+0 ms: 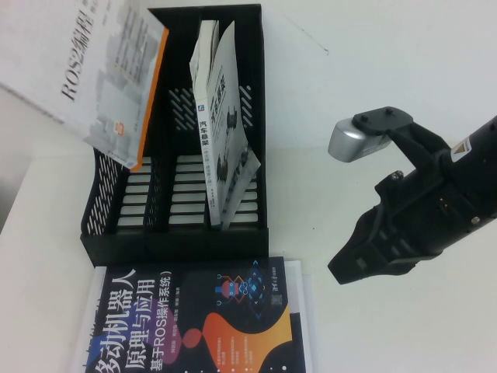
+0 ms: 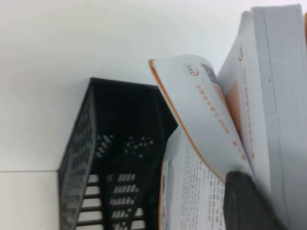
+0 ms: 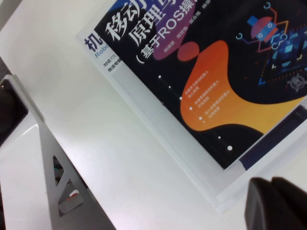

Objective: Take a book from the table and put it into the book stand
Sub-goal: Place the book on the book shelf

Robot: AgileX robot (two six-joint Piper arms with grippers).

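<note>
**Operator:** While I hold the book (image 1: 116,78) tilted over the book stand (image 1: 175,233), its lower corner is still clear of the left-hand slot. I keep it slanted so the orange edge leads in first.

**Observer:** Is the left tool gripping it?

**Operator:** Yes. The left tool (image 2: 249,201) is out of the high view, but its wrist view shows a dark finger pressed against the cover with the page block right beside it, so I judge it clamped on the book.

**Observer:** And the other arm?

**Operator:** The right tool (image 1: 365,260) hangs over the tabletop (image 1: 388,78) beside the stand, near the dark navy book (image 1: 210,318). Its fingers are together.

**Observer:** Any risk?

**Operator:** The loose cover could catch on the divider.
</note>
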